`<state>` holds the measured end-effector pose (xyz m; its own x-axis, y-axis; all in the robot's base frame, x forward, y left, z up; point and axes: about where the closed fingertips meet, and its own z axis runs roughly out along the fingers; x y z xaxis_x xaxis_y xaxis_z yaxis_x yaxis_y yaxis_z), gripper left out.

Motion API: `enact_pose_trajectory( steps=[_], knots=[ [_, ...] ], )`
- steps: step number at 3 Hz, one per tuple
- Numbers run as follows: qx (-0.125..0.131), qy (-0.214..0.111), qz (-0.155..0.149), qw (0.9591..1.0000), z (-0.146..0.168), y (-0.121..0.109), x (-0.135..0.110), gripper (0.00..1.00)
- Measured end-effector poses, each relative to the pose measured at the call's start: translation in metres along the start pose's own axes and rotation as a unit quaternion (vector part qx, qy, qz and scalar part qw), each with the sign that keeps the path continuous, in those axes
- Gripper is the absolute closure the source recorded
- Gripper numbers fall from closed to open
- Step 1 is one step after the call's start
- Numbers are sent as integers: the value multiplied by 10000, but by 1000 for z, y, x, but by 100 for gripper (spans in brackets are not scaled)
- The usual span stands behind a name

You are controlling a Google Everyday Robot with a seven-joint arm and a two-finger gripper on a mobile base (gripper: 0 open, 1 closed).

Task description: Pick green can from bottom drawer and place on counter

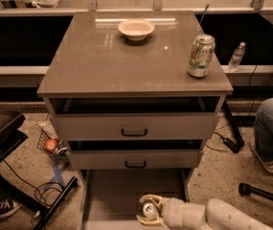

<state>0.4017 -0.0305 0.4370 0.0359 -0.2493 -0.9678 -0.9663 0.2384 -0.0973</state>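
Overhead view of a three-drawer cabinet. The bottom drawer [126, 195] stood pulled out toward the viewer, its flat floor exposed. The top drawer [134, 126] was slid out part-way, and the middle drawer [135, 159] a little, each with a dark gap above its front.

The pale arm [212, 217] entered from the lower right and reached leftward over the front part of the bottom drawer. The pincer [144, 209] was closed on the green can [149, 210], with one finger [151, 198] on the far side and the other on the near side.

The green can's shiny silver top faced upward toward the camera as a round disc, and its sides were almost wholly hidden. Its long axis therefore ran roughly along the line of sight — close to upright, though any slight tilt could not be told. The base was lifted clear of the drawer floor.

On the tabletop [126, 61] a pale bowl [136, 28] sat near the rear edge — well apart from a taller soda can [201, 55] standing upright near the right edge. A clear bottle [236, 56] stood on the ledge beyond.
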Motion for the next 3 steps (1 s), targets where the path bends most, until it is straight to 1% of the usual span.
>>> enact_pose_trajectory(
  steps=[1, 2, 3],
  knots=[
    [309, -74, 228, 9992, -61, 53, -87, 100],
    [309, -74, 228, 9992, -61, 53, -87, 100],
    [363, -83, 197, 9991, -58, 44, -107, 100]
  ],
)
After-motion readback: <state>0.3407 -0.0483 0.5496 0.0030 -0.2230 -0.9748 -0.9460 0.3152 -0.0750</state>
